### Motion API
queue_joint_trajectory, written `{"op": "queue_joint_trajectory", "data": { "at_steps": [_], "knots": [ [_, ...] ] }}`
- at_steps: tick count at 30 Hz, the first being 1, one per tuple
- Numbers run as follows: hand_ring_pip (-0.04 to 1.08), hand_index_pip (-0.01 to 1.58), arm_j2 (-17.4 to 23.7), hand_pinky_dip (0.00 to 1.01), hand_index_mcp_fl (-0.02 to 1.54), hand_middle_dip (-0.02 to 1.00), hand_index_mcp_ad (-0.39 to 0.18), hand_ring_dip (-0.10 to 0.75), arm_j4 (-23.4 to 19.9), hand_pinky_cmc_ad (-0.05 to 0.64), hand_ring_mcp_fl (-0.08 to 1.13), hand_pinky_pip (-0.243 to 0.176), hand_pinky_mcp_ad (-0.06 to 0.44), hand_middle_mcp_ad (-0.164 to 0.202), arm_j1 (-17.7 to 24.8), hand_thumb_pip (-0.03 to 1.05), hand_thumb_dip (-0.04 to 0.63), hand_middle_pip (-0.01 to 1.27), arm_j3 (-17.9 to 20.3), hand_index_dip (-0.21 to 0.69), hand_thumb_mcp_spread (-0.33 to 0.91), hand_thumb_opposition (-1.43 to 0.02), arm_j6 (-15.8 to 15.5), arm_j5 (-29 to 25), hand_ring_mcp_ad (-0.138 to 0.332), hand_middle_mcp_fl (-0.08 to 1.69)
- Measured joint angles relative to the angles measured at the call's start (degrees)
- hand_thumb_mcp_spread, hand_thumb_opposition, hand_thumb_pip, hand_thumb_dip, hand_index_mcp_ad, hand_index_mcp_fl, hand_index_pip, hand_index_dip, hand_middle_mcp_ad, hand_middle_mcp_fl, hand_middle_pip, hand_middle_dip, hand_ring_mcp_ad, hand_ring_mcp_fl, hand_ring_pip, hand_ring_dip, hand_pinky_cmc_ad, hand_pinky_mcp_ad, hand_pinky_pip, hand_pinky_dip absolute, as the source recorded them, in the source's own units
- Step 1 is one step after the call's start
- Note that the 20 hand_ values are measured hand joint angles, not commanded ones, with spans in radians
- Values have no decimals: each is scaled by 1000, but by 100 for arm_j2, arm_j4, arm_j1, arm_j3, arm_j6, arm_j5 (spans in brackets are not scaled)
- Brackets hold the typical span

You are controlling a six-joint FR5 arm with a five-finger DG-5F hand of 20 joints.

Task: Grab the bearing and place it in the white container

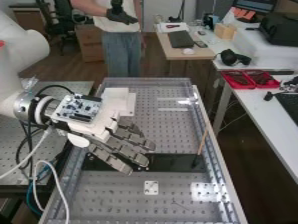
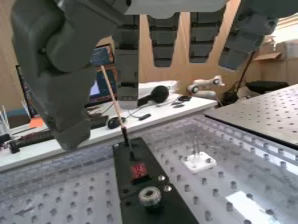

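1. Fingers (image 2: 163, 42): straight, apart, clamped on nothing.
2. Bearing (image 2: 150, 196): standing on black plate (image 2: 174, 212); judged rigid, fairly light, possibly slippery. Pinch opposite sides of outer wall.
3. Apparent white container (image 1: 117, 101): toward worktop's (image 1: 106, 195) far end.

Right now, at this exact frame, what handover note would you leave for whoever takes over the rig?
Hand: open, fingers extended, holding nothing, over the bench.
Bearing: the ringed metal piece, most likely it, sits on the black plate.
Container: probably the white box-like thing beyond the hand in the high view; I can't confirm it.
Done: no grasp or placement.
Left: grasp the bearing, lift it off the plate, place it in the white container.
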State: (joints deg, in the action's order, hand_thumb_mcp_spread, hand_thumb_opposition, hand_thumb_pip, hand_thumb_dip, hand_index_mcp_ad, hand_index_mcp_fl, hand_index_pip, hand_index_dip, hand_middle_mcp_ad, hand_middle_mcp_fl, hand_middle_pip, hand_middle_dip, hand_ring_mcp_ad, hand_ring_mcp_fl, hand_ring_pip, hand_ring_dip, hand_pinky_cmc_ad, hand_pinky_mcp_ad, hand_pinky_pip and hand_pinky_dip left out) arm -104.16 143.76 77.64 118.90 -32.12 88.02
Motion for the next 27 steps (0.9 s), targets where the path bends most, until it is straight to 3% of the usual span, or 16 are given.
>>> {"op": "queue_joint_trajectory", "data": {
  "at_steps": [7, 18, 27],
  "knots": [
    [105, 1115, -247, 176, 103, 147, -73, 51, -401, 328, 17, -75, 262, 82, 17, 522, 206, 138, 58, 159, 407, -799, 186, -77, 178, 19],
    [103, 1278, -443, 176, 87, 148, -73, 51, -780, 346, 17, -73, 262, 82, -10, 510, 204, 138, 100, 220, 417, -799, 84, -85, 178, 19],
    [103, 1316, -594, 176, 75, 148, -80, 51, -445, 346, 17, -73, 262, 82, -270, 510, 222, 138, -233, 267, 461, -819, -269, 488, 162, 23]
  ]
}}
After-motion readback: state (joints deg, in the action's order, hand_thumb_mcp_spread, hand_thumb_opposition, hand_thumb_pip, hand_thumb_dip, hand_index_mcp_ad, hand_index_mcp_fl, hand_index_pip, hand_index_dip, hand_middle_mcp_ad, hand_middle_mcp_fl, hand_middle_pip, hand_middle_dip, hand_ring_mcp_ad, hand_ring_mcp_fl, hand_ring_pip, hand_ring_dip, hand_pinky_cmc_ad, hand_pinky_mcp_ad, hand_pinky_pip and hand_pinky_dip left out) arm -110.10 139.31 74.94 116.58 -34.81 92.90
